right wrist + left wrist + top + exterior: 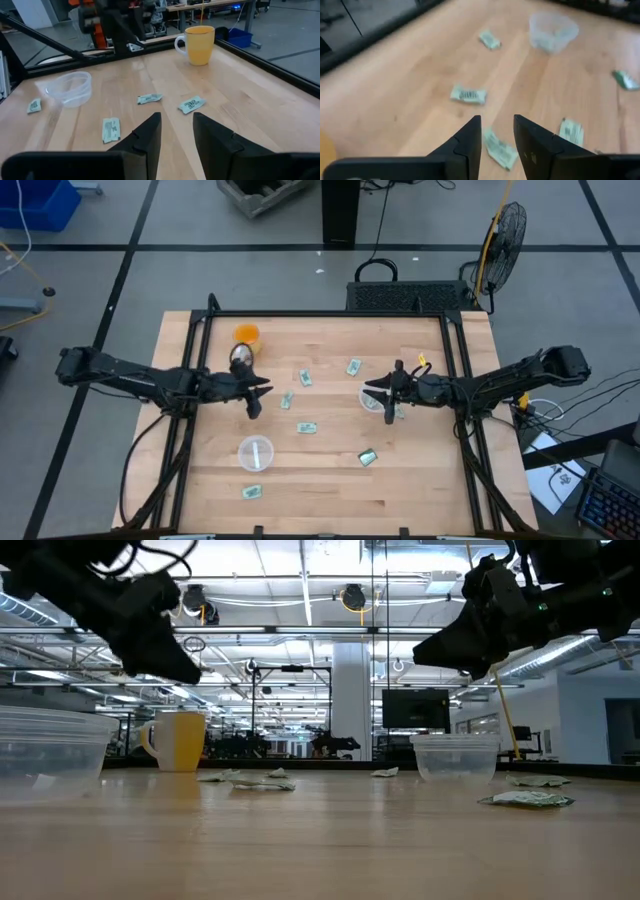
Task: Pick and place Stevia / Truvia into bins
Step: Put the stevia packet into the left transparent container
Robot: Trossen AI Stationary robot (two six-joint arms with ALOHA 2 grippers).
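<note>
Several small pale green and white packets lie flat and scattered on the wooden table, among them (pixel 305 378), (pixel 353 366), (pixel 307 427), a darker one (pixel 367 458) and one near the front edge (pixel 251 492). One clear cup (pixel 256 452) stands front-left of centre, and the other clear cup (pixel 375 398) is just under my right gripper (pixel 385 392). My left gripper (pixel 255 392) hovers in front of the orange mug. Both grippers are open, empty and raised off the table. In the left wrist view a packet (pixel 500 150) lies below my left gripper (pixel 497 145). The right wrist view shows bare wood between the fingers of my right gripper (pixel 176 135).
An orange mug (pixel 246 334) stands near the far-left corner, just behind my left arm. A black frame rail (pixel 452 350) borders the table's sides. Bare wood lies along the near edge and in the far middle.
</note>
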